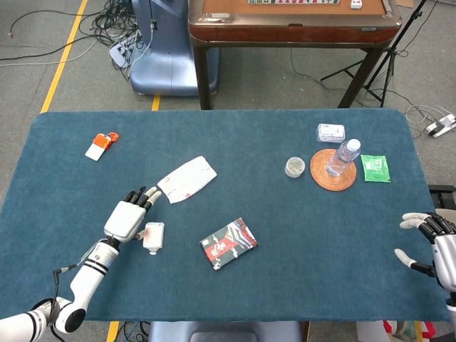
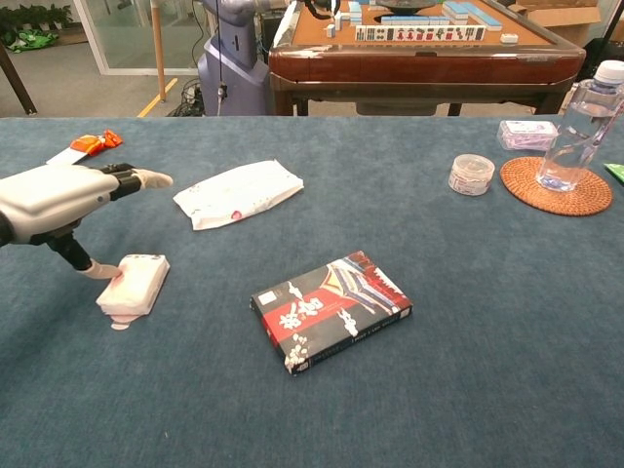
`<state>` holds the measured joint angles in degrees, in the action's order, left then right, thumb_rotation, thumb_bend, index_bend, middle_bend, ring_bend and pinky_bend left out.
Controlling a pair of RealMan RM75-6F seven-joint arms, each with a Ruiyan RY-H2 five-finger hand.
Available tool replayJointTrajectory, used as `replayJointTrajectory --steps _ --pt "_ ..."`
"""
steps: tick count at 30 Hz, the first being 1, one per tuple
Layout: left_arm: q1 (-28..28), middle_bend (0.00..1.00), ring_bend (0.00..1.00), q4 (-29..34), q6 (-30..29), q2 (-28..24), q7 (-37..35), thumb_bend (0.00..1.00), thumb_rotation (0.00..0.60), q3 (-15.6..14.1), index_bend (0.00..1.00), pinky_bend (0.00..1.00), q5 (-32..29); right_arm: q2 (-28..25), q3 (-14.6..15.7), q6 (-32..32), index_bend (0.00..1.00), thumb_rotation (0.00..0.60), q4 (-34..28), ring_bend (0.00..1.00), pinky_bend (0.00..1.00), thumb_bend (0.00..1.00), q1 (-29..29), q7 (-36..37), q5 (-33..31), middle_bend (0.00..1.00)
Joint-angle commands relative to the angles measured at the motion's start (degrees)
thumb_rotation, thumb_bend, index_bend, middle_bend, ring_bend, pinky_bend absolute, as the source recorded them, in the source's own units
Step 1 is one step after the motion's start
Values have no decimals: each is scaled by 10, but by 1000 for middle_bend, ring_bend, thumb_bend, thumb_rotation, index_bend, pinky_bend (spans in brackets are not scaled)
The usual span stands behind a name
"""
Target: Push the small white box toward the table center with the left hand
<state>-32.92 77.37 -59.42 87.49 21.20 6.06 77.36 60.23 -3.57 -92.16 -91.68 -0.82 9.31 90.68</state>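
Blue felt table [image 1: 299, 263], taken as landmark. Small white box [image 1: 153, 236] lay left of the table's centre; left hand [image 1: 128, 217] touched its left side, fingers extended toward a white packet [image 1: 187, 179]. Patterned red-and-black box [image 1: 228, 243] sat right of the small white box. Right hand [image 1: 434, 242] hovered at the table's right edge, fingers apart, holding nothing.
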Motion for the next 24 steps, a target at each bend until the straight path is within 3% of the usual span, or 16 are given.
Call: replayJointTrajectory --steps 1,16,24 --pt "-5 0 0 3 4 1 0 0 600 3 0 150 -2 0 0 0 439 600 0 256 382 70 0 -1 0 355" --pt "-39 0 0 24 17 21 27 0 600 21 0 155 -23 1 0 4 439 600 1 256 382 70 -2 -1 0 355" --pt "-24 0 0 80 -18 -13 60 0 600 11 0 163 -23 -1 1 2 439 600 0 256 381 70 -1 5 3 355"
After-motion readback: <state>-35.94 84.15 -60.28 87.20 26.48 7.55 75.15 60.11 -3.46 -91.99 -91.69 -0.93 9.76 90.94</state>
